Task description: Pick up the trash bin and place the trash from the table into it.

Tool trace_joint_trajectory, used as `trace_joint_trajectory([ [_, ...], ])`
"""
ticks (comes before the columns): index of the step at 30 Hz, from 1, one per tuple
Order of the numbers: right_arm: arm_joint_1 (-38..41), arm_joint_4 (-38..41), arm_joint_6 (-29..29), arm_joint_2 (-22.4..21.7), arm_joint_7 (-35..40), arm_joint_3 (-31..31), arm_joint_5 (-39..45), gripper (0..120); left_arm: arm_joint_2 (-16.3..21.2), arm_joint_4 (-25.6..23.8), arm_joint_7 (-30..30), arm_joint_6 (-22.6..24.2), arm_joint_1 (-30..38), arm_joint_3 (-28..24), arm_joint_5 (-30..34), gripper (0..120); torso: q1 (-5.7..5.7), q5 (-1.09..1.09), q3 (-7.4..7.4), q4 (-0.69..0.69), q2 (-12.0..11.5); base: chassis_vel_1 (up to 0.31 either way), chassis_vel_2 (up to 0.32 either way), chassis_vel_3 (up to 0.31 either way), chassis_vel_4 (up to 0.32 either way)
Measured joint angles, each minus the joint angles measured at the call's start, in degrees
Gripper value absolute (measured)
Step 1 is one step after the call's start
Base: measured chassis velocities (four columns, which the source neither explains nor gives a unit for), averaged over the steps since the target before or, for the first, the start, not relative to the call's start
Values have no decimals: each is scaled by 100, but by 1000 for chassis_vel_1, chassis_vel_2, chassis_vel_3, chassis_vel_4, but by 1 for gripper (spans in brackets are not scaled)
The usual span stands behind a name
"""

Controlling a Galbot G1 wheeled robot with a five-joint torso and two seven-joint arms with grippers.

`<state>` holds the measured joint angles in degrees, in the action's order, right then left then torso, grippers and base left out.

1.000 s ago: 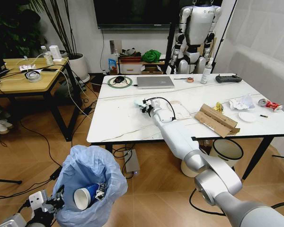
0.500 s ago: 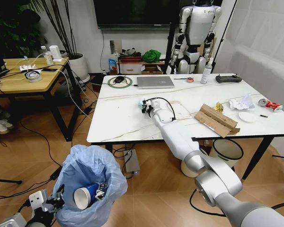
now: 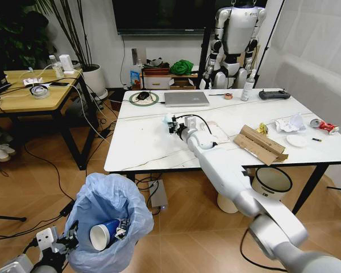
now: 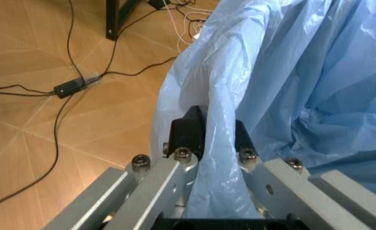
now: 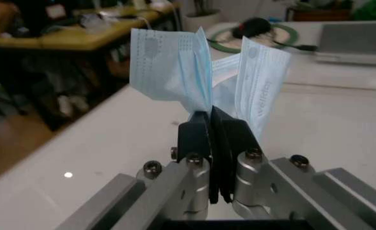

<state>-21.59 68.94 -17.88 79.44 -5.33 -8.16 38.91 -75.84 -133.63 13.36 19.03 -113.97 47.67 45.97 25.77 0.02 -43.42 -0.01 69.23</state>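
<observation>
The trash bin (image 3: 108, 222), lined with a crinkled light-blue bag (image 4: 303, 72), stands on the floor at lower left with a blue-white paper cup (image 3: 104, 234) inside. My left gripper (image 3: 65, 244) (image 4: 212, 134) is shut on the bag's rim. Over the marble table (image 3: 148, 148), my right gripper (image 3: 172, 125) (image 5: 212, 120) is shut on a folded light-blue face mask (image 5: 169, 67), held well above the top. Torn cardboard (image 3: 260, 144), a tissue (image 3: 290, 123), a paper plate (image 3: 297, 140), a red can (image 3: 325, 126) and a yellow wrapper (image 3: 263, 128) lie on the table's right part.
A laptop (image 3: 186, 98) and a mouse on a green ring lie at the table's far side. A cream round bin (image 3: 271, 182) stands under the table. A wooden table (image 3: 28, 94) is to the left, and cables trail over the floor.
My right arm has risen and the gripper has carried the mask slightly up and away from the table's near edge. The left gripper and bin have stayed put.
</observation>
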Motion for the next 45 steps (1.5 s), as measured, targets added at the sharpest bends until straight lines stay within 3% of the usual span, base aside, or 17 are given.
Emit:
trace_joint_trajectory([
  [3, -417, 1205, 296, -370, -206, -449, 762, 0, -2, 2, 5, 8, 14, -2, 17, 1, 0, 0, 1, 0, 0, 0, 0, 0, 0],
  [8, -596, 1995, 755, -656, -589, -974, 1134, 0, 1, -4, 21, 19, 17, 17, 58, 1, 0, -2, 1, 2, 0, 0, 0, 0, 0],
  [12, -810, 3149, 1148, -1208, -1214, -1704, 1516, 0, 6, -30, 44, 28, 16, 56, 105, 1, -1, -2, 1, 1, 0, 0, 0, 0, 0],
  [17, -987, 3623, 1251, -1647, -1623, -2146, 1420, 0, 14, -45, 77, 39, 37, 67, 158, 1, -1, -2, 1, 0, 1, 0, 0, 0, 0],
  [25, -1350, 3527, 1484, -1937, -1907, -2383, 464, 0, 9, -120, 101, 52, 39, 66, 200, 1, 0, -1, 0, 1, 0, 0, 0, 0, 0],
  [30, -1498, 3466, 1592, -2014, -1911, -2373, 78, 13, 9, -158, 119, 56, 36, 64, 208, 1, -1, -1, 0, 0, 0, 0, 0, 0, 0],
  [34, -1571, 3443, 1674, -2085, -1834, -2290, -37, 31, 21, -187, 124, 59, 25, 39, 206, 1, 0, -2, 0, 1, 0, 0, 0, 0, 0],
  [37, -1597, 3445, 1698, -2129, -1765, -2227, -43, 37, 32, -193, 124, 60, 18, 31, 201, 1, 0, -2, 0, 1, 0, 0, 0, 0, 0],
  [40, -1668, 3481, 1759, -2203, -1562, -2104, -82, 54, 78, -194, 115, 60, 15, 20, 192, 1, 0, -2, 0, 1, 0, 0, 0, 0, 0],
  [43, -1730, 3514, 1791, -2238, -1492, -2061, -101, 60, 112, -194, 112, 60, 25, 12, 197, 1, 0, -2, 0, 1, 0, 0, 0, 0, 0],
  [45, -1809, 3553, 1841, -2284, -1476, -2044, -148, 70, 144, -194, 110, 60, 37, 9, 205, 1, 0, -2, 0, 1, 0, 0, 0, 0, 0],
])
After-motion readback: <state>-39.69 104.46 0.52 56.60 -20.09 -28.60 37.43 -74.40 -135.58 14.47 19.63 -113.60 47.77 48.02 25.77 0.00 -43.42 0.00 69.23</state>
